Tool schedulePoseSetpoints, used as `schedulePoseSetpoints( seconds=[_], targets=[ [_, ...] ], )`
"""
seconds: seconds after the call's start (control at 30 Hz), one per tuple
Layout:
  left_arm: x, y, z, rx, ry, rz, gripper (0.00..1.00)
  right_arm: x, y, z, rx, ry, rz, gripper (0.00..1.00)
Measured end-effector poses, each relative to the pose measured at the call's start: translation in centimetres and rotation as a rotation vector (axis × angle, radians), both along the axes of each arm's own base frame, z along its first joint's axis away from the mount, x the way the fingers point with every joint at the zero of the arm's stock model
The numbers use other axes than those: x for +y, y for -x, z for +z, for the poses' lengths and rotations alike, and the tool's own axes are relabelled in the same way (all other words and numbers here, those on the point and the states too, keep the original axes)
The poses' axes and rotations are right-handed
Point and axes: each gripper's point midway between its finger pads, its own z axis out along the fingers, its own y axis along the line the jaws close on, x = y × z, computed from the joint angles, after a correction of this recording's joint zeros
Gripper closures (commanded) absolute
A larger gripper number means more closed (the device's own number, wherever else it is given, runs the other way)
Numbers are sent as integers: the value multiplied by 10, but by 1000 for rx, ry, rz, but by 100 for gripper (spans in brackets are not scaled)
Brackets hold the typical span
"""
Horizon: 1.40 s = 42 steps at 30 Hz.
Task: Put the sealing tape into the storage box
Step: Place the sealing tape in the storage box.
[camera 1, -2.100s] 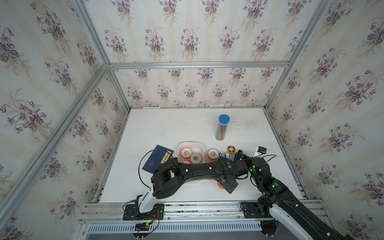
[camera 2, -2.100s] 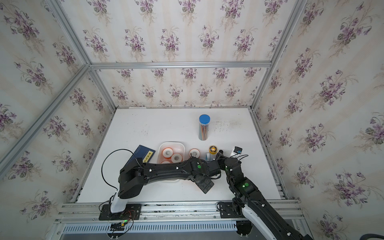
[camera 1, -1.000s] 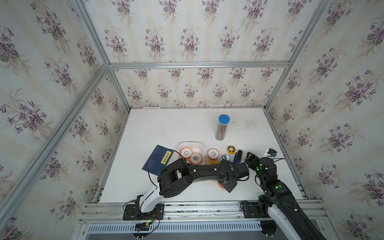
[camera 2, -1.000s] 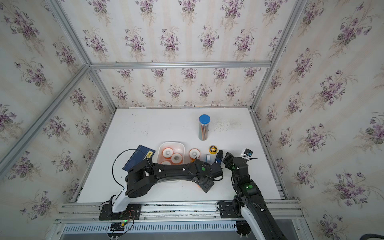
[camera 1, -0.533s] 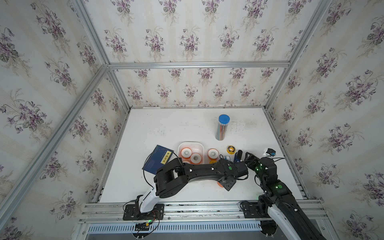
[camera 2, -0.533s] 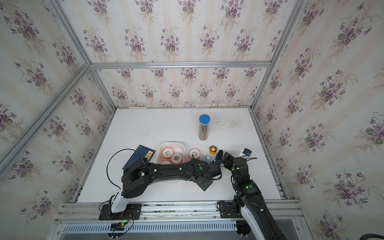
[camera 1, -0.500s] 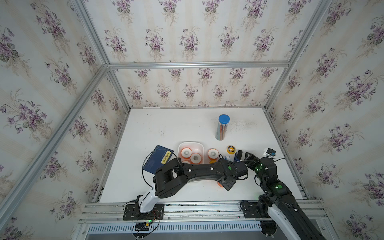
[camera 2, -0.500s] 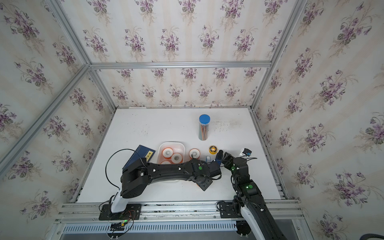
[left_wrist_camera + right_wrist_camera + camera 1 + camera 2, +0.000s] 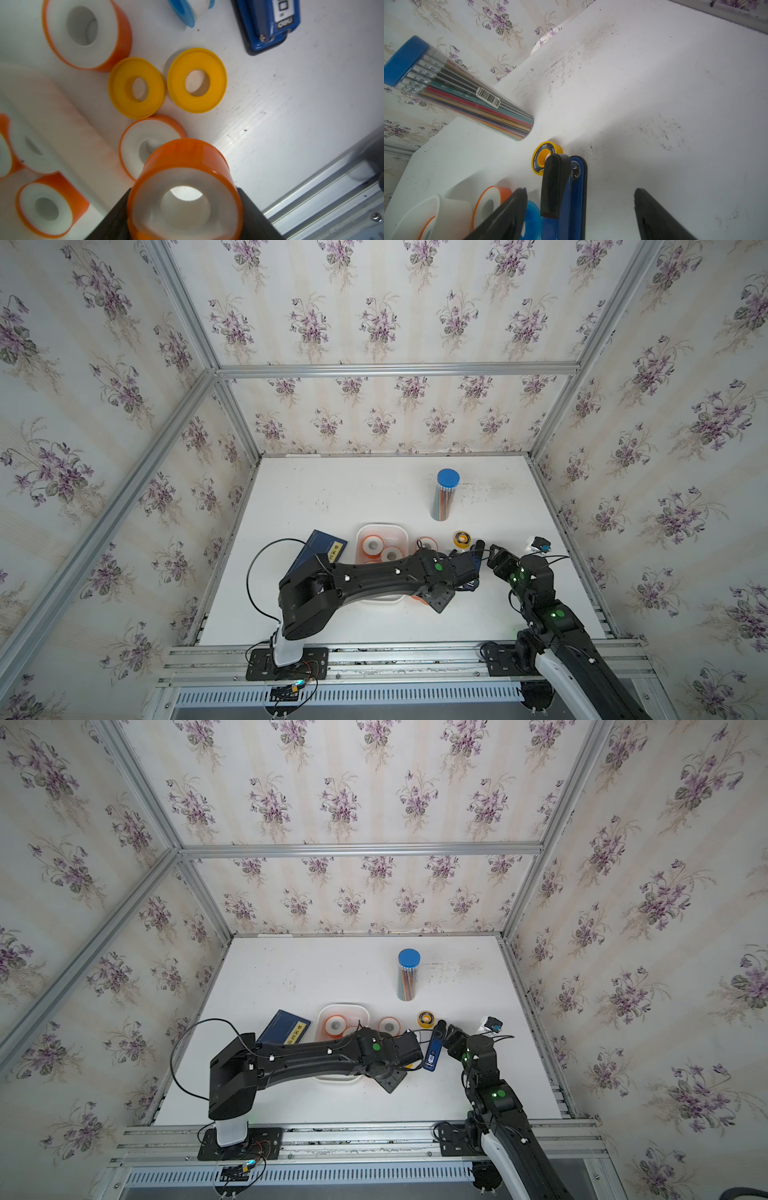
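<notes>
Left wrist view: left claw (image 9: pixel 185 207) grips an orange-rimmed tape roll (image 9: pixel 182 153); right wrist view: right claw (image 9: pixel 579 190) gapes wide over the deli-marked stapler (image 9: pixel 268 20).

Occlusion | near half of the storage box (image 9: pixel 381 526) lies under my left arm (image 9: pixel 374 576) | held orange-rimmed roll (image 9: pixel 185 158) blocks my view of the left gripper (image 9: pixel 185 209) tips | blue-white roll (image 9: pixel 187 12) cropped at frame edge

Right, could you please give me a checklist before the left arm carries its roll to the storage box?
1. Grip of the left gripper on the held roll: ok, it sits between the fingers.
2. Held roll clear of the orange roll beneath: cannot tell.
3. The yellow rolls apart from the fingers: ok.
4. Free room in the storage box: cannot tell, the arm hides much of it.
5. The right gripper open and off the path to the box: ok.
</notes>
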Motion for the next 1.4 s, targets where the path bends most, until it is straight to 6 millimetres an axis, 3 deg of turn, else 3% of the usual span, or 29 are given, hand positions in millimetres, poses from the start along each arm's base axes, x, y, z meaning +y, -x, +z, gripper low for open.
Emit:
schedulePoseSetpoints(
  seconds=[0.23, 0.53, 0.93, 1.4],
  targets=[
    [54, -14, 20, -24, 6, 86, 40, 1, 0, 0, 1, -1, 3, 15],
    [107, -23, 5, 18, -14, 187, 40, 1, 0, -1, 4, -2, 6, 15],
    [94, -25, -28, 80, -8, 174, 40, 2, 0, -1, 4, -4, 10, 15],
    [92, -29, -45, 105, -9, 181, 34, 4, 1, -2, 7, -9, 19, 15]
  ],
)
